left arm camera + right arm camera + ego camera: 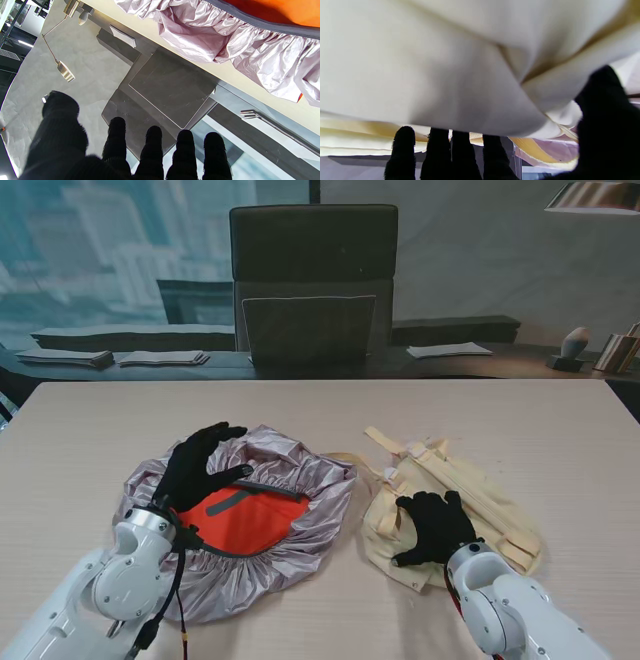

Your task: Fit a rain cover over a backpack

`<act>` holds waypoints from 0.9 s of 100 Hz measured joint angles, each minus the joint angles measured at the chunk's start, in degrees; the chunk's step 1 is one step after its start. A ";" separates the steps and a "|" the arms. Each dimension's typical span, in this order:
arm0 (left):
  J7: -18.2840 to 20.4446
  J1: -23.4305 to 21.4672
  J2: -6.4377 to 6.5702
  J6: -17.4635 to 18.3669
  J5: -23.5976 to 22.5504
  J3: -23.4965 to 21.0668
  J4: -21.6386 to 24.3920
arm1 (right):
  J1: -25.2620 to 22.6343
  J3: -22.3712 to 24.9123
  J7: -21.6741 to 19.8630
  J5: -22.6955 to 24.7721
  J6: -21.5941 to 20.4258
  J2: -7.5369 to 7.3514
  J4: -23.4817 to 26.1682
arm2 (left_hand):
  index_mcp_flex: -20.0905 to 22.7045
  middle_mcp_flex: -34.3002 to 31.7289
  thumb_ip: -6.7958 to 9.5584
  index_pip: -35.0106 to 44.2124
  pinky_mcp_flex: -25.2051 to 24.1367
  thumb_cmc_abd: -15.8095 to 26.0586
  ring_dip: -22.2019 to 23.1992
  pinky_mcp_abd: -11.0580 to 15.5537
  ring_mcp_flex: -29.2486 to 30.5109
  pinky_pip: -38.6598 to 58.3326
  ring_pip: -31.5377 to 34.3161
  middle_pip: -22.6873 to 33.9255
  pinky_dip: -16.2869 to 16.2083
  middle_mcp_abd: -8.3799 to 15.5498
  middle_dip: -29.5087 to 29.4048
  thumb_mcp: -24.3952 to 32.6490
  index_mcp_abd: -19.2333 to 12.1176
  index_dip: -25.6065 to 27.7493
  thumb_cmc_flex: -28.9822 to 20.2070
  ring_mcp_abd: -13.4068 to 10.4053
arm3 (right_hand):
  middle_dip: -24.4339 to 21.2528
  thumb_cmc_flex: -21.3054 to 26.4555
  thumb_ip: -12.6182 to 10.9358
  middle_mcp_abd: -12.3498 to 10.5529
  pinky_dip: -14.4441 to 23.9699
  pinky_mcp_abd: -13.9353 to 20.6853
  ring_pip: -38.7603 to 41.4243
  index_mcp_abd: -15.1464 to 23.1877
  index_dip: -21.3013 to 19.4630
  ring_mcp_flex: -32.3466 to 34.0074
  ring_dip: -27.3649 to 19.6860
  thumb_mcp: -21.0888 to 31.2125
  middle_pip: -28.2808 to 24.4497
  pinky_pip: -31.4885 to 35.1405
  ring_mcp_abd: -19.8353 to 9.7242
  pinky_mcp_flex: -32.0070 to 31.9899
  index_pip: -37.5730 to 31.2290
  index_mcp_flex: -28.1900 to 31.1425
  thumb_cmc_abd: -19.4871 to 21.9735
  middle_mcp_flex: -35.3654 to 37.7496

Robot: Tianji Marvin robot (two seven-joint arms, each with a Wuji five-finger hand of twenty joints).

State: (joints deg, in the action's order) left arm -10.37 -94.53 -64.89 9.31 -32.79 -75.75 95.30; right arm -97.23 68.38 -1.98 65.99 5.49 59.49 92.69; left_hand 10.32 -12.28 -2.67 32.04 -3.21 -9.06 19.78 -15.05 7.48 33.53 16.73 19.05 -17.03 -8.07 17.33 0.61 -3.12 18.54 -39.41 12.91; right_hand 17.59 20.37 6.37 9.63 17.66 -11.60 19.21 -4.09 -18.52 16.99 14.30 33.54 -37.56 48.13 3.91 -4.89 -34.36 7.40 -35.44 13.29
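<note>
Backpack (480,510), cream and limp, lies flat on the desk (560,430) under my right robot hand (432,525), fingers spread on it, gripping nothing. Just left, the rain cover (300,480) lies open-side up; my left robot hand (200,465) hovers splayed, empty. Straps may snag its elastic rim. Bare desk all around.

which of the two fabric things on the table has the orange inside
The crinkled silver rain cover on the left; the flat cream canvas backpack on the right shows only cream and tan straps.
</note>
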 measured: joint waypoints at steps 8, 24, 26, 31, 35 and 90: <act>0.00 -0.01 0.00 0.00 0.00 -0.03 0.01 | 0.67 -0.56 -0.66 0.80 0.14 -0.18 0.00 | 0.00 0.00 0.00 0.00 0.00 -0.01 0.00 -0.01 0.00 -0.01 0.00 0.00 0.01 0.00 0.00 0.01 0.00 0.00 0.00 0.00 | 0.18 2.90 0.06 0.22 0.29 0.05 1.05 0.00 -1.19 2.94 0.64 -0.61 -0.23 4.09 0.41 -0.03 -2.92 3.93 -1.20 3.62; -0.04 -0.01 0.01 0.01 -0.09 -0.06 0.02 | 2.04 -1.77 0.36 1.55 0.52 -0.32 -0.52 | 0.00 0.00 0.00 0.00 0.00 -0.01 0.00 -0.01 0.00 -0.02 -0.01 0.00 0.02 0.00 0.00 0.02 0.00 0.00 0.00 0.00 | 1.27 3.45 4.23 0.89 5.72 0.97 6.45 1.50 -4.65 12.39 2.83 22.95 -1.60 18.86 2.65 3.67 -8.26 16.86 -14.74 16.60; -0.04 0.00 0.01 0.01 -0.09 -0.06 0.02 | 2.21 -1.91 0.38 1.54 0.65 -0.32 -0.57 | 0.00 0.00 0.00 0.00 0.00 -0.01 0.00 -0.01 0.00 -0.02 -0.01 0.00 0.02 0.00 0.00 0.02 0.00 0.00 0.00 0.00 | 1.39 3.44 4.23 0.89 6.33 1.01 7.26 2.02 -4.97 13.44 3.23 24.51 -1.73 20.33 2.73 4.35 -8.72 18.20 -15.40 17.98; -0.02 0.03 0.01 0.01 -0.09 -0.03 0.02 | 2.72 -2.36 0.54 1.47 1.24 -0.32 -0.77 | 0.00 0.00 0.00 0.00 0.00 -0.01 0.00 -0.01 0.00 -0.02 -0.01 0.00 0.02 0.00 0.00 0.02 0.00 0.00 0.00 0.01 | 1.76 3.44 4.23 0.89 7.29 1.06 9.46 3.55 -6.31 16.19 3.72 26.84 -2.56 22.99 2.76 5.99 -9.86 21.74 -16.39 22.17; 0.04 0.08 0.03 0.01 -0.08 0.00 0.00 | 3.18 -2.74 0.78 1.41 1.92 -0.31 -0.97 | 0.00 0.00 0.00 0.00 0.00 -0.01 0.00 -0.02 0.00 -0.02 -0.01 0.00 0.02 0.00 0.00 0.02 0.00 0.00 0.00 0.00 | 1.79 3.55 7.18 0.76 7.92 1.07 11.43 4.95 -6.72 18.70 3.77 27.38 -2.83 24.38 2.76 7.52 -11.09 24.63 -17.31 25.98; 2.06 2.36 0.47 0.05 0.11 1.96 -1.16 | 3.76 2.81 24.00 0.80 -4.18 2.14 -7.39 | 0.01 0.00 0.01 0.00 0.00 -4.34 0.00 -0.03 0.00 -0.03 -0.01 0.00 0.03 0.00 0.00 0.32 0.01 0.00 -0.03 0.00 | 16.16 9.62 14.00 -2.72 8.67 -3.66 33.06 10.00 -7.44 40.17 11.93 35.42 -10.85 26.23 3.67 14.60 -19.48 46.64 -20.64 55.37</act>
State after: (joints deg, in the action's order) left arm -8.31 -92.17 -64.42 9.37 -32.68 -73.79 94.13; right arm -93.47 71.19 22.02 66.79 1.31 61.63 85.30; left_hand 10.33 -12.28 -2.66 32.04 -3.21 -13.41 19.78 -15.08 7.48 33.50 16.72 19.05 -16.99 -8.07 17.33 0.93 -3.11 18.54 -39.43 12.91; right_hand 33.76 29.99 20.36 6.91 26.32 -15.26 52.27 5.91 -25.96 57.16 26.22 68.96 -48.41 74.36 7.57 9.71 -53.84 54.03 -56.08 68.66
